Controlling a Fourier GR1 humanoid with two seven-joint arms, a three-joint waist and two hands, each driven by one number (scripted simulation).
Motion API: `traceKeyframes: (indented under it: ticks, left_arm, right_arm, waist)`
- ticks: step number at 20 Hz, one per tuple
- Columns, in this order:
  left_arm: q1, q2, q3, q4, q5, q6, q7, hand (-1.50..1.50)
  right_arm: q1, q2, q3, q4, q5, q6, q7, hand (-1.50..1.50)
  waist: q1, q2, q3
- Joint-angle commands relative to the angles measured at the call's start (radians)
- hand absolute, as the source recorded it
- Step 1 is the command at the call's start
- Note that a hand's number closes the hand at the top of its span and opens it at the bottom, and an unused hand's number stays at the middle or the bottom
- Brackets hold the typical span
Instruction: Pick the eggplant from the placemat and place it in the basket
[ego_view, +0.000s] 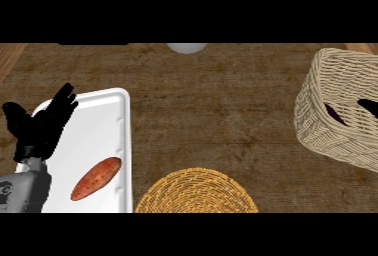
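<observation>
Where the brown worktop (214, 110) fills the view, the left hand (38, 127) shows at the left edge, held upright over the left side of a white tray (117, 115). Its fingers (65, 100) are straight and spread apart, pointing toward the far side, and they hold nothing. The grey forearm (22, 192) comes in below it at the near left corner.

On the tray, near its near end, lies an orange-red sweet potato (96, 178), slanted with its upper tip toward the right. It lies apart from the hand.

Just right of the tray, at the near edge, sits a round woven placemat (196, 192) in golden yellow, its lower part cut off by the view. Nothing rests on the part of it that shows.

At the far right stands a pale wicker basket (325, 120), tilted in the view and partly cut off by the right edge. Inside it a dark purple shape shows, possibly the eggplant (336, 114), though the weave hides most of it. A second dark shape (369, 107) lies close to it at the right edge; it may be the right hand inside the basket, but I cannot tell, nor can its fingers be made out.

At the far edge, near the middle, a pale round object (186, 47) is half in view.
</observation>
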Motion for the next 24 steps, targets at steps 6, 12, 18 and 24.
traceKeyframes:
  ticks: [6,12,18,24]
  left_arm:
    - [0.009,0.018,0.039,0.026,0.018,-0.015,-0.023,0.00]
    - [0.031,-0.018,0.010,-0.009,-0.016,0.023,-0.023,0.00]
    - [0.038,-0.007,0.025,0.015,-0.005,0.004,-0.039,0.00]
    - [0.018,-0.020,0.006,-0.003,-0.014,0.013,-0.012,0.00]
  right_arm:
    - [-0.057,-0.024,-0.230,0.004,-0.221,-0.091,0.068,-1.50]
    - [-0.044,-0.194,-0.473,0.062,-0.501,0.016,0.144,-1.50]
    - [0.168,-0.339,-0.660,0.316,-0.718,0.264,-0.062,-1.50]
    - [0.331,-0.497,-0.763,0.575,-0.790,0.494,-0.228,-1.50]
  waist:
    - [-0.012,-0.003,0.000]
    - [-0.021,-0.005,0.000]
    - [-0.022,-0.003,0.001]
    - [-0.016,-0.002,0.001]
